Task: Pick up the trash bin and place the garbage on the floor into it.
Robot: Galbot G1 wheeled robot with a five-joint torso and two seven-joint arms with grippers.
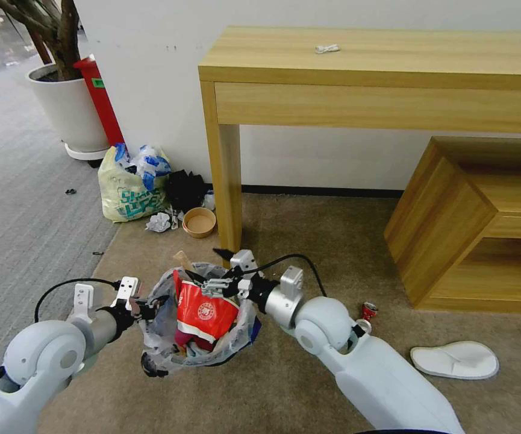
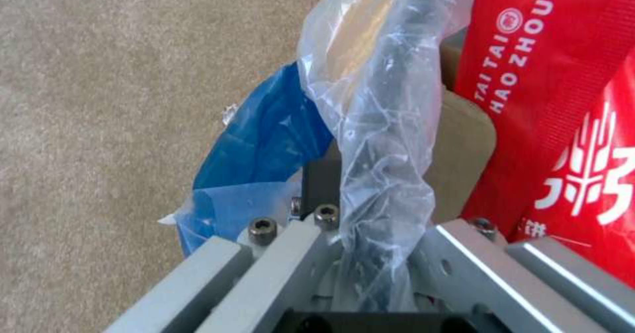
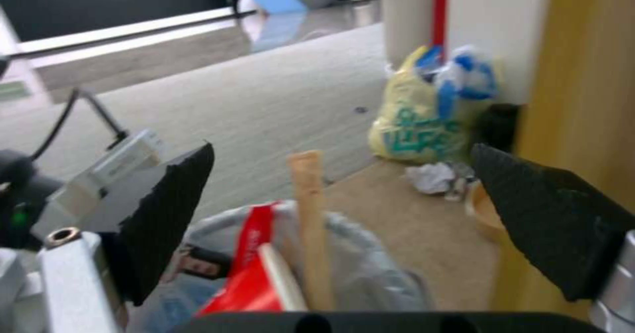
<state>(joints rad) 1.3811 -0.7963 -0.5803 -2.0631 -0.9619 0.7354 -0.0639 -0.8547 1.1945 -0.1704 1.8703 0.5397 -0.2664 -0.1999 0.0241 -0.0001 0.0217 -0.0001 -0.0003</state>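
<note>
Gripping trash bin point(image 1: 170, 355) rim, left gripper point(image 1: 152, 305), right gripper point(image 3: 344, 199) jaws wide above it.

The bin point(image 1: 197, 328) wears a crinkly clear plastic liner, glossy where it bunches in the left gripper point(image 1: 152, 305), whose frame is brushed grey metal. A shiny red wrapper point(image 1: 205, 310) stands inside it. The right gripper point(image 1: 203, 271) spreads matt black, rough-textured fingers point(image 3: 165, 214). The floor point(image 1: 308, 241) is tan short-pile carpet. The table point(image 1: 393, 66) at the far wall is smooth pale wood, and the slipper point(image 1: 455, 360) on the right is soft white cloth.
</note>
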